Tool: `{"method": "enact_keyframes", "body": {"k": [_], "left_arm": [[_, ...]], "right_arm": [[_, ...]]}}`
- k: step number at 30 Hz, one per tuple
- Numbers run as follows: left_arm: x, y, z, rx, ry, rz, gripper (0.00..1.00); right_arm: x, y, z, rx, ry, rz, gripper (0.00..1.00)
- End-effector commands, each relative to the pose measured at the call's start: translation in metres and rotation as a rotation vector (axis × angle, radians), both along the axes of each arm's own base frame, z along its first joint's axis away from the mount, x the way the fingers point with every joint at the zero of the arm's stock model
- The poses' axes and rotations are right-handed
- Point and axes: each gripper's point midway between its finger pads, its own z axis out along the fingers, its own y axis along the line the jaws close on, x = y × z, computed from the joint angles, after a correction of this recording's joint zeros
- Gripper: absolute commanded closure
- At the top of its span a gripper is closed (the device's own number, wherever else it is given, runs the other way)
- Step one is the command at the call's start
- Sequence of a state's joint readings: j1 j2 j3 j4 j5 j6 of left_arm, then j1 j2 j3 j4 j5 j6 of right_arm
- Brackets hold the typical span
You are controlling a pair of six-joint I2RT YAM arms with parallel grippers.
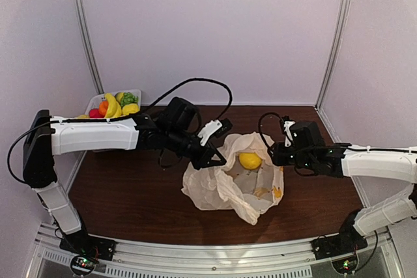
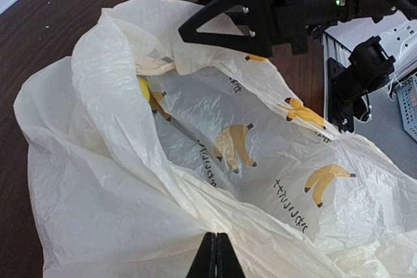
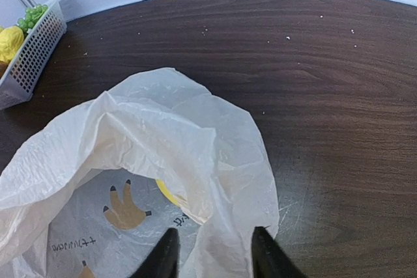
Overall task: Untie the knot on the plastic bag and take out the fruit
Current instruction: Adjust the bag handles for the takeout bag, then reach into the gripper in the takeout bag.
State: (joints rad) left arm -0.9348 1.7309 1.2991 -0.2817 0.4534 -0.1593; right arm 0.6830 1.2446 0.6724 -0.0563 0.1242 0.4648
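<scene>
White arm shells [image 1: 91, 135]; black joints [image 1: 179, 118], cables [image 1: 195, 81]; left tool [image 2: 215, 252] black.

Folds of the plastic bag [image 3: 163, 122] hide most of the yellow fruit [image 3: 167, 193]; the basket [image 3: 36, 50] runs off the left edge

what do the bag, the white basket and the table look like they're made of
bag: thin plastic film, translucent cream, slightly glossy; it crinkles and the banana print shows through.
basket: rigid white plastic, probably moulded; even slotted walls.
table: dark brown wood grain, matte; could be veneer or laminate.
</scene>
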Motion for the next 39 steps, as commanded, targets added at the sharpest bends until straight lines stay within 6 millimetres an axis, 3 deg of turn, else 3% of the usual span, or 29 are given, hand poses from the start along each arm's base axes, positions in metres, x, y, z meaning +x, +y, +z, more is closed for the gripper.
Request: {"method": "enact_keyframes", "body": {"k": [1,6,9,12,18,28,39], "left_arm": [[0.011,0.005,0.011,-0.014,-0.035,0.060,1.00],[0.018,0.009,0.007,0.019,-0.056,0.098,1.00],[0.020,0.010,0.008,0.022,-0.064,0.107,1.00],[0.021,0.010,0.008,0.020,-0.057,0.108,1.00],[0.022,0.011,0.008,0.021,-0.061,0.112,1.00],[0.021,0.011,0.010,0.016,-0.064,0.110,1.00],[0.014,0.008,0.013,-0.005,-0.046,0.065,1.00]], "right_arm": [[-0.010,0.002,0.027,0.041,-0.038,0.050,0.48],[-0.037,0.012,0.055,0.107,-0.093,0.149,0.33],[-0.051,0.025,0.068,0.147,-0.126,0.217,0.36],[-0.069,0.051,0.075,0.206,-0.149,0.340,0.41],[-0.082,0.085,0.043,0.223,-0.104,0.429,0.49],[-0.033,0.085,-0.007,0.167,-0.077,0.174,0.51],[0.020,0.089,-0.033,0.087,-0.081,0.015,0.49]]}}
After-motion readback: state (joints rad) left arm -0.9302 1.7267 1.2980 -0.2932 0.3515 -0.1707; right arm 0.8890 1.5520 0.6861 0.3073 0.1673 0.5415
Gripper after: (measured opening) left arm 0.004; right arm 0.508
